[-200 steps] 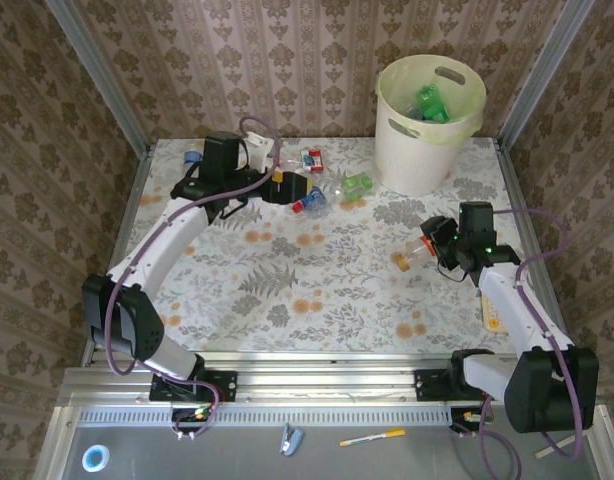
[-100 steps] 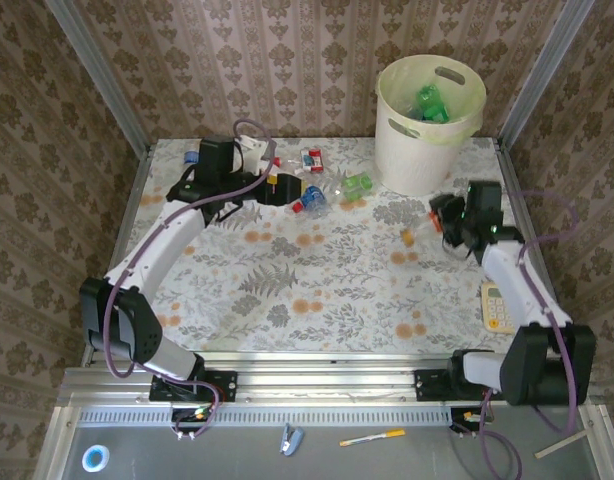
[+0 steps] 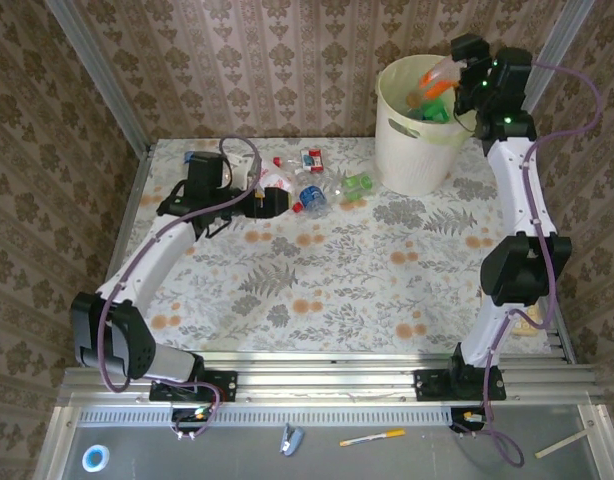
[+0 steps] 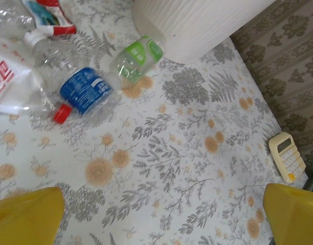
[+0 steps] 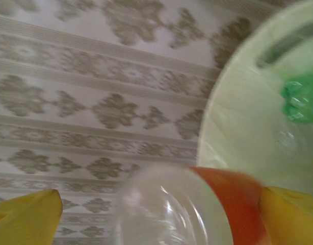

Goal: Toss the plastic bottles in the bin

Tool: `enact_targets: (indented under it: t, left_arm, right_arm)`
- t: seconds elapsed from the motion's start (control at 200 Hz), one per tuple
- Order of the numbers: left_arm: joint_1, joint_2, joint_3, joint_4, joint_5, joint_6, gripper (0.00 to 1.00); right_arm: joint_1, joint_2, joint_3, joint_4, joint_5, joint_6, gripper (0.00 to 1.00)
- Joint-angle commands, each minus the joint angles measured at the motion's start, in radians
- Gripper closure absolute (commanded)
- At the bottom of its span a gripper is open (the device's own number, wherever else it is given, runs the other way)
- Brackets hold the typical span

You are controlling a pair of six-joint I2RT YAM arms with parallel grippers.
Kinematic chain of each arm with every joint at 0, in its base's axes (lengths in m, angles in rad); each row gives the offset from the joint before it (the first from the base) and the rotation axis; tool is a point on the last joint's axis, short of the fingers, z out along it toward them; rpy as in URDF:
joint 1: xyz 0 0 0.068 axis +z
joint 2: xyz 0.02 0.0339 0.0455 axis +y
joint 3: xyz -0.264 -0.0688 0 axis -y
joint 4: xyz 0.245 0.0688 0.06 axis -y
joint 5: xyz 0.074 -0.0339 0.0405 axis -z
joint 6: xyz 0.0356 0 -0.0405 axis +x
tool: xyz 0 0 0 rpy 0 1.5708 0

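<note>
My right gripper (image 3: 457, 78) hangs above the cream-white bin (image 3: 415, 152), over its far right rim. Its jaws are wide open. A clear bottle with an orange label (image 5: 197, 204) sits blurred between the yellow fingers (image 5: 29, 214), with a gap on the left side; it also tilts over the bin mouth (image 3: 437, 82). Green bottles (image 3: 428, 101) lie inside the bin. My left gripper (image 3: 277, 200) is open and empty well above the table. Ahead of it lie a blue-labelled bottle with a red cap (image 4: 81, 94), a green-labelled bottle (image 4: 136, 55) and a crushed clear bottle (image 4: 8, 81).
A red-labelled bottle (image 3: 311, 158) lies near the back edge, and a blue-capped one (image 3: 193, 157) behind my left wrist. A pale yellow calculator (image 4: 288, 155) rests at the table's right side. The bin wall (image 4: 197, 23) stands close behind the green-labelled bottle. Patterned walls enclose the table.
My right arm swung up from the table's right side to above the bin, carrying the orange-labelled bottle, and its jaws have spread apart. My left gripper shifted slightly left.
</note>
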Motion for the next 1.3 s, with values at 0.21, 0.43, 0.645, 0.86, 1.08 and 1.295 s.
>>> enact_targets:
  t: [0.21,0.43,0.645,0.86,1.08,1.295]
  left_arm:
    - [0.12,-0.03,-0.029,-0.107,-0.095,-0.024,0.0]
    - [0.225,-0.016,0.002,-0.203,-0.213,-0.026,0.0]
    - [0.345,0.027,0.052,-0.313,-0.358,-0.019,0.0]
    - [0.401,0.153,0.153,-0.396,-0.515,0.105,0.03]
    - [0.458,0.317,0.24,-0.435,-0.493,0.186,0.09]
    - [0.475,0.456,0.301,-0.435,-0.509,0.253,0.13]
  right_arm:
    - [0.002,-0.171,-0.221,0.014,-0.004,-0.032,0.0]
    - [0.027,-0.274,-0.351,0.055,-0.106,-0.064,0.0]
    - [0.072,-0.347,-0.433,0.025,-0.171,-0.138,0.0]
    - [0.123,-0.398,-0.513,-0.006,-0.215,-0.193,0.0]
    - [0.159,-0.444,-0.561,-0.103,-0.254,-0.283,0.0]
    - [0.184,-0.526,-0.646,-0.095,-0.269,-0.283,0.0]
